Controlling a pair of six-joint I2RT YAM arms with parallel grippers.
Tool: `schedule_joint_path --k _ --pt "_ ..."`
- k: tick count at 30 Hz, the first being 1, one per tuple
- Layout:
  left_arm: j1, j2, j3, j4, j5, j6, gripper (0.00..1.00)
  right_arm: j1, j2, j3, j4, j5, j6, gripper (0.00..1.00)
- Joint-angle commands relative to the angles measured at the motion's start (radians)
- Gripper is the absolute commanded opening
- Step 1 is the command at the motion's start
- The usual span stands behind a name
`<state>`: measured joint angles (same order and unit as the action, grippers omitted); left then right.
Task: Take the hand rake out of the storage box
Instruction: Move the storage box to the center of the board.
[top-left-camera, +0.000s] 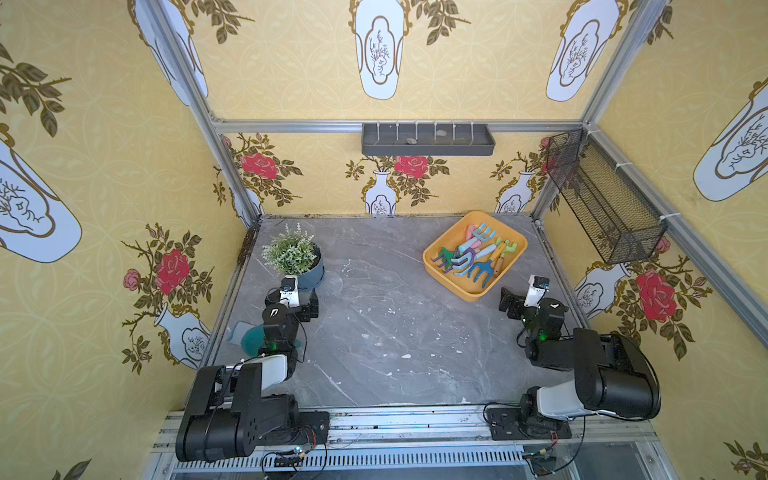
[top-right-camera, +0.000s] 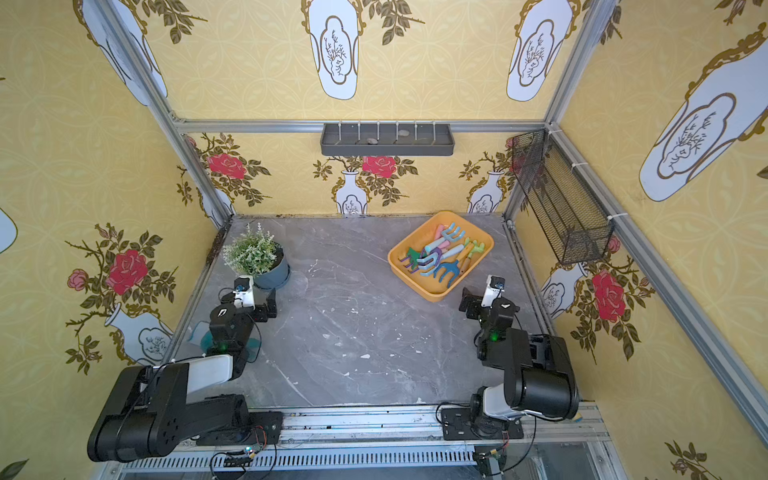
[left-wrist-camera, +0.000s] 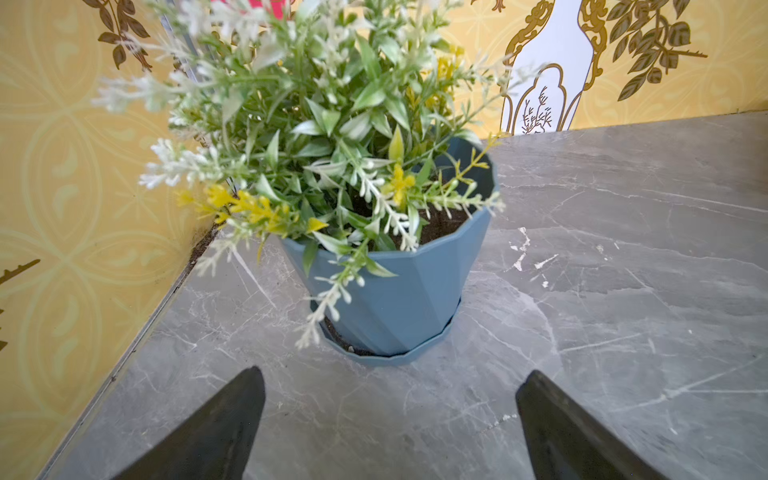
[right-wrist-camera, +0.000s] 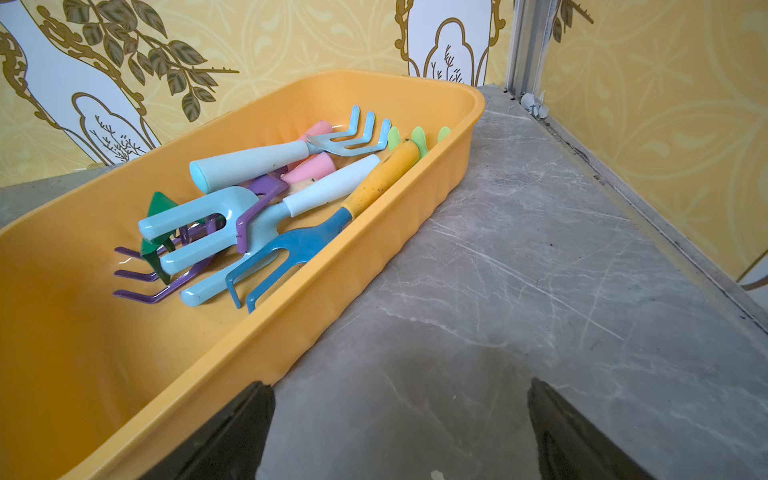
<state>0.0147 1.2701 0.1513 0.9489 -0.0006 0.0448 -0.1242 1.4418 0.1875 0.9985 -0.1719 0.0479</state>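
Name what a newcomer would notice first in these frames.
The orange-yellow storage box at the far right of the table, heaped with pastel hand rakes, grabs the eye first. Next comes the potted plant in its blue pot at the far left. The left gripper faces the plant and the right gripper sits by the box's near end, both open and empty.

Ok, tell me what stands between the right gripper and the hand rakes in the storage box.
Only the near side wall of the storage box: the open right gripper sits outside it, over bare table. Nothing covers the box from above. The blue rake lies closest to that wall, uncovered.
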Motion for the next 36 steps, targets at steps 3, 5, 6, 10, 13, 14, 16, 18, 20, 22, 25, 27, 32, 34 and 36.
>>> schedule_joint_path --k 3,5,6,10,13,14,16,18,20,22,25,27,32,34,36 --pt "0.001 0.001 -0.003 0.02 0.001 0.003 1.0 0.0 -0.003 -0.001 0.022 0.003 -0.007 0.98" --pt "0.0 0.001 -0.004 0.021 0.001 0.003 1.0 0.001 -0.003 0.0 0.022 0.003 -0.006 0.97" --pt "0.0 0.0 -0.003 0.02 0.001 0.003 1.0 0.001 -0.003 0.0 0.023 0.003 -0.006 0.97" --pt "0.0 0.002 -0.004 0.021 0.002 0.004 1.0 0.0 -0.003 0.0 0.022 0.002 -0.007 0.97" --pt "0.0 0.001 -0.004 0.02 0.002 0.004 1.0 0.001 -0.003 0.0 0.022 0.002 -0.007 0.97" --pt "0.0 0.001 -0.004 0.019 0.002 0.003 1.0 0.001 -0.003 -0.001 0.023 0.001 -0.007 0.98" --pt "0.001 0.001 -0.003 0.02 0.002 0.003 1.0 0.001 -0.003 -0.001 0.023 0.002 -0.006 0.98" --pt "0.0 0.0 -0.002 0.02 0.002 0.004 1.0 0.0 -0.003 0.0 0.022 0.002 -0.006 0.97" --pt "0.001 0.001 -0.003 0.02 0.002 0.003 1.0 0.001 -0.003 0.0 0.023 0.002 -0.006 0.97" --pt "0.0 0.002 -0.002 0.02 0.002 0.003 1.0 0.002 -0.004 -0.003 0.027 0.004 -0.006 0.97" --pt "0.001 -0.004 -0.003 0.022 -0.031 -0.011 1.0 0.035 -0.086 -0.003 -0.027 0.027 -0.036 0.98" --pt "-0.024 -0.047 -0.007 0.014 -0.085 0.001 1.0 0.079 -0.225 0.056 -0.237 0.099 -0.048 0.97" --pt "-0.199 -0.308 0.004 -0.159 -0.274 0.107 1.0 0.093 -0.48 0.151 -0.565 0.243 0.547 0.98" --pt "-0.246 -0.42 0.033 -0.218 -0.348 -0.031 1.0 0.047 -0.439 0.226 -0.626 -0.002 0.522 0.97" --pt "-0.246 -0.545 0.066 -0.349 -0.446 -0.367 1.0 0.072 -0.318 0.377 -0.774 -0.134 0.466 0.97"
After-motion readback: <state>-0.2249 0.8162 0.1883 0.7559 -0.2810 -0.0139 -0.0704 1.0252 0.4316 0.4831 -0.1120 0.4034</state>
